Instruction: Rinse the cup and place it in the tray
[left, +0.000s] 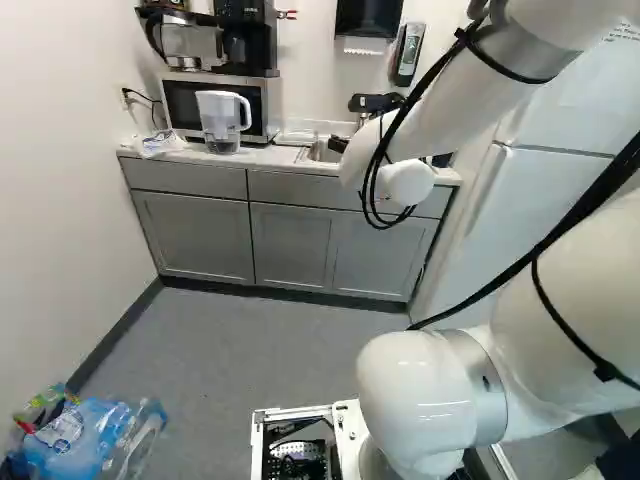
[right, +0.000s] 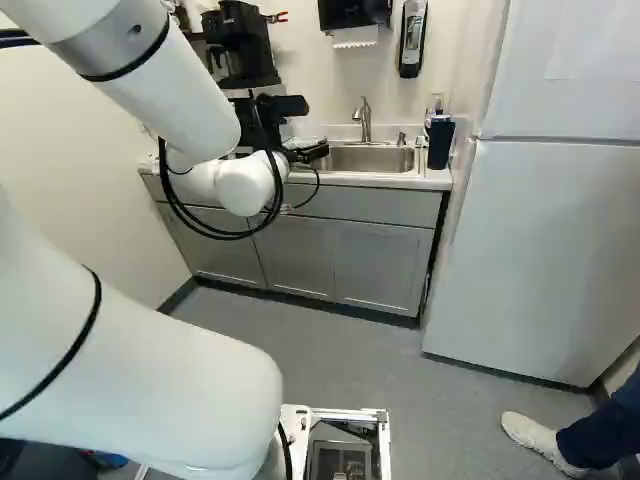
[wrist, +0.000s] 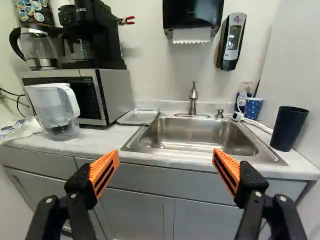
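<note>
- Black two-finger gripper (wrist: 166, 156): wide, nothing btwn fingers, facing steel sink (wrist: 192, 129); spread prob. leaves room for a cup.
- Tall dark tapered tumbler (wrist: 289, 129): upright on pale counter (wrist: 100, 145), fridge (right: 535, 240) side of sink; likely task's cup, tho blue white-dotted cup (wrist: 253, 108) nearby fits too.
- Curved metal faucet (wrist: 193, 97): at sink, prob. for rinsing.
- Flat silver metal tray (wrist: 139, 117): btwn microwave (wrist: 112, 95) & sink, prob. for a short wet carry.

It is a kitchen area: a sink (wrist: 190, 135) with a faucet (wrist: 193, 97) is set in the tabletop (wrist: 102, 145) above grey cabinets (wrist: 137, 215). At left stand a microwave (wrist: 112, 95), a coffee maker (wrist: 97, 35) and a water pitcher (wrist: 54, 107); at right, a refrigerator (right: 545, 240).
</note>
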